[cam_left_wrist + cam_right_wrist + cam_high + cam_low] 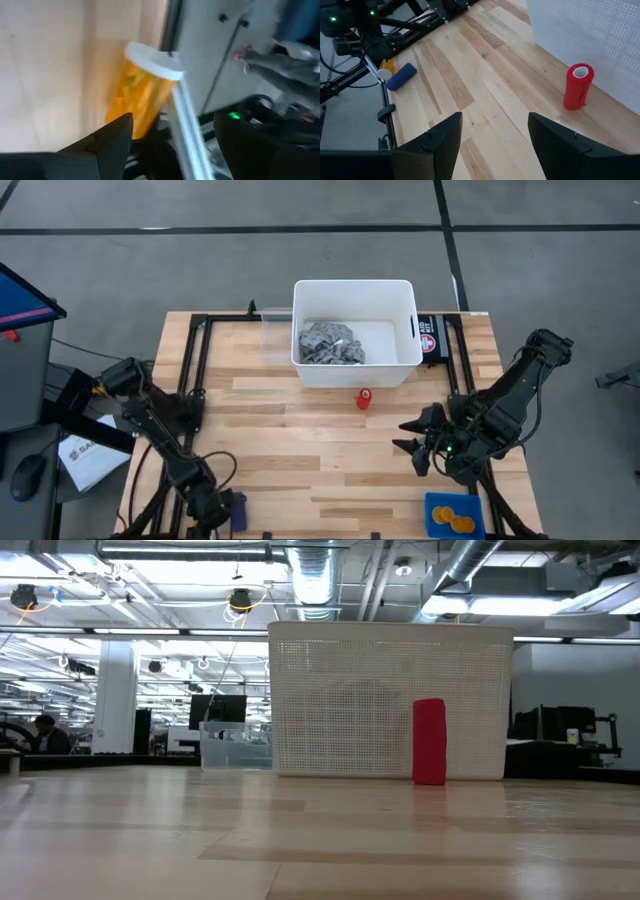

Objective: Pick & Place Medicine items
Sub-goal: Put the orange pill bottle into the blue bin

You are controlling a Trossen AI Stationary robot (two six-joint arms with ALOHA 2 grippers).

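Observation:
One orange pill bottle (140,97) with a white cap (152,60) lies on its side at the table's near left edge, beside the metal frame rail. It also shows in the right wrist view as the bottle (385,69), next to a blue block (401,76). My left gripper (172,145) is open just short of it, and one finger (110,142) hides the bottle's base. My right gripper (412,437) is open and high over the table's right half, pointing left, and holds nothing (495,140). The other bottles are not clearly in view. My left gripper is open at the pill bottle's base end, which its own finger (115,135) covers. I cannot tell whether it touches the bottle. The bottle lies on the table.
A white bin (355,330) with a grey rag (330,343) inside stands at the far middle. A red cylinder (364,398) stands upright in front of the bin (390,700). A blue tray (455,515) holding orange round things sits at the near right corner. Bare wood lies between the arms.

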